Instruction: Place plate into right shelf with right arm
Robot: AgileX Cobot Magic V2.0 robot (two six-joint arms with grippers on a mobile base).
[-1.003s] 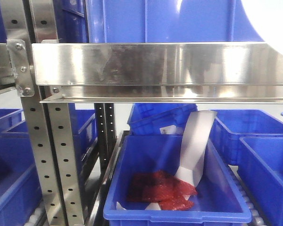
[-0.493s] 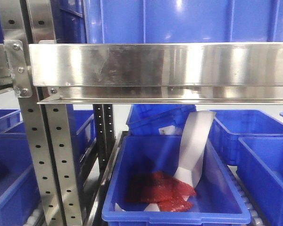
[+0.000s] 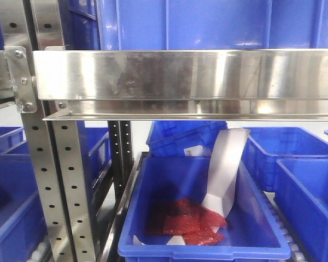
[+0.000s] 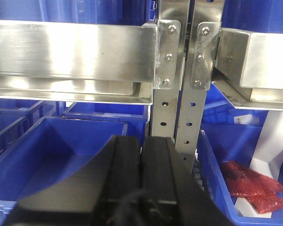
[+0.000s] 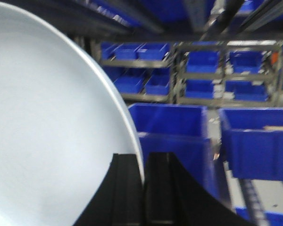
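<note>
Right claw [image 5: 142, 188] clamped on the plate [image 5: 47, 141] rim, plate filling the left of the wrist view, blue bins [image 5: 170, 127] beyond. Left claw [image 4: 140, 165] pinched shut, empty, near the shelf [image 3: 180, 73] uprights.

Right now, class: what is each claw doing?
Left claw: shut, holding nothing.
Right claw: shut on the plain round white plate.
</note>
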